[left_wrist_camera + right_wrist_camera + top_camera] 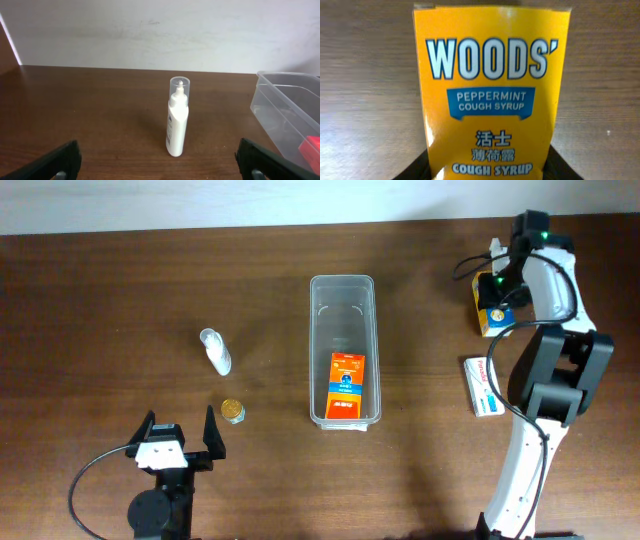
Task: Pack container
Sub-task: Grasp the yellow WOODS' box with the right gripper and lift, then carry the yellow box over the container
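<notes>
The clear plastic container (318, 350) lies at mid table with an orange box (347, 384) flat in its near end. It also shows at the right edge of the left wrist view (280, 100). My right gripper (497, 288) is at the far right, its fingers (487, 170) tight against both sides of a yellow cough syrup box (490, 90) that it is lifting off the table (493, 318). My left gripper (180, 428) is open and empty at the near left (160, 167), facing a white bottle (178, 120).
The white bottle (215, 352) with a clear cap stands left of the container. A small gold round tin (232, 411) sits near my left gripper. A white flat box (482, 386) lies at the right, beside the right arm.
</notes>
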Controlling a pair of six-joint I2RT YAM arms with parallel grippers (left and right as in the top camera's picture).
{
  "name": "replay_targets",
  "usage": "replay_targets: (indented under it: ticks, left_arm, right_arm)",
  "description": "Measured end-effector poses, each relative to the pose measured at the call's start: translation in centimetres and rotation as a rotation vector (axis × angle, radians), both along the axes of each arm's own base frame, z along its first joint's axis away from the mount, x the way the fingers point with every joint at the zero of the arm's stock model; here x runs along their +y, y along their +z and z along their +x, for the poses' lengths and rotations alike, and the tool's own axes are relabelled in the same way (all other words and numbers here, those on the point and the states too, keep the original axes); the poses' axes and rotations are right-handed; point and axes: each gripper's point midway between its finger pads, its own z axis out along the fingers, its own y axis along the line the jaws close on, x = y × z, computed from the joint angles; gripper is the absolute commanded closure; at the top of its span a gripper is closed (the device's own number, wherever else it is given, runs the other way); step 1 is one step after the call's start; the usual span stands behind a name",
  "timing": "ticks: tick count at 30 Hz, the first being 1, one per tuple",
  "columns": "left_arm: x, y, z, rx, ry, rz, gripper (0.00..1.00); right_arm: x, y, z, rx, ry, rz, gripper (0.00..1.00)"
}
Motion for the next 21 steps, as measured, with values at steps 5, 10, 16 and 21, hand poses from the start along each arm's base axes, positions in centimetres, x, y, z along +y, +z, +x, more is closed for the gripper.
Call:
replay_targets:
  ticks: [5,10,16,21]
  left_arm:
    - [0.0,0.0,0.0,0.000,0.000,0.000,0.01]
    - [0.0,0.0,0.0,0.000,0.000,0.000,0.01]
    - [0.0,0.0,0.0,0.000,0.000,0.000,0.01]
    - [0.0,0.0,0.0,0.000,0.000,0.000,0.01]
  right_arm:
    - [1.2,4.5,-0.1,-0.012,0.005,0.066,0.60]
    - [2.5,10.1,-0.8,-0.045,-0.027,0.129,0.60]
    - [4.9,14.7,-2.5,-0.060,-0.049,0.171,0.64]
    - [8.1,16.0,-2.3,-0.082,-0.029,0.183,0.60]
